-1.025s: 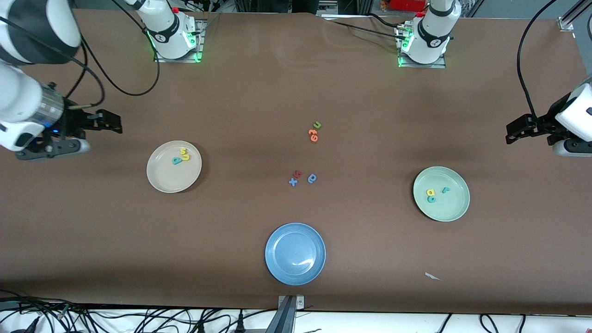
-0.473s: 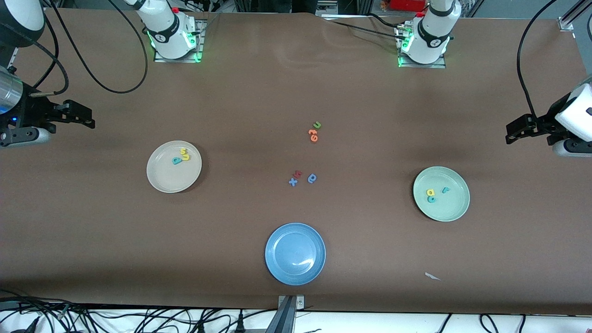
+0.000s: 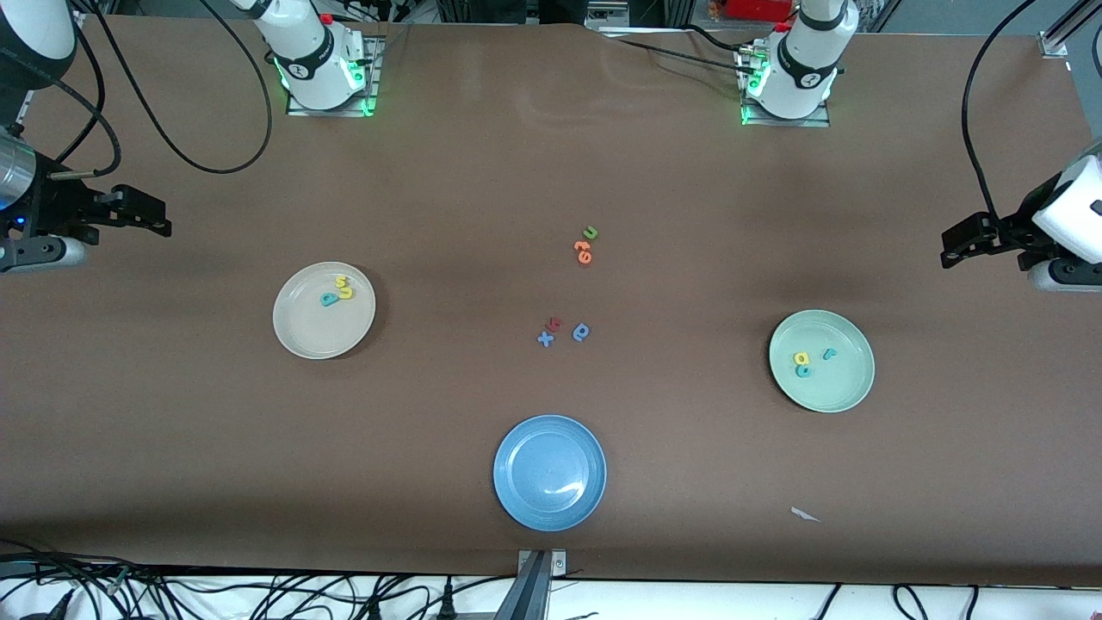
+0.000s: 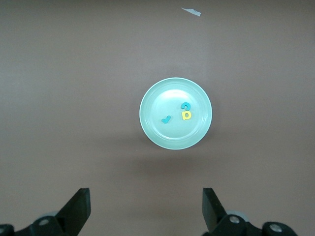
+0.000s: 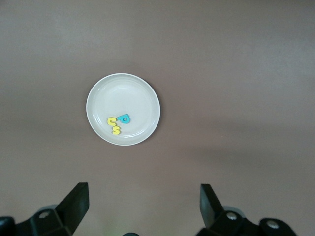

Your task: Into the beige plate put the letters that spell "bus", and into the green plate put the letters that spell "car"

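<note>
A brown worktop (image 3: 482, 172) fills nearly the whole frame, evenly lit with soft shadows. Along the bottom edge runs a white strip (image 3: 689, 601) strewn with black cables (image 3: 258, 594). A metal bracket (image 3: 542, 564) sits at bottom centre.

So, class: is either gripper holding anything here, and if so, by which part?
Nothing is held. The left gripper and the right gripper both hang open and empty, up over the table.

Front cam: high, facing the robot bases, covers whole surface (image 3: 482, 172). Left wrist cam looks down past its open jaws onto the green plate (image 4: 175, 120); right wrist cam likewise onto the beige plate (image 5: 123, 109). Both plates also in front view.
</note>
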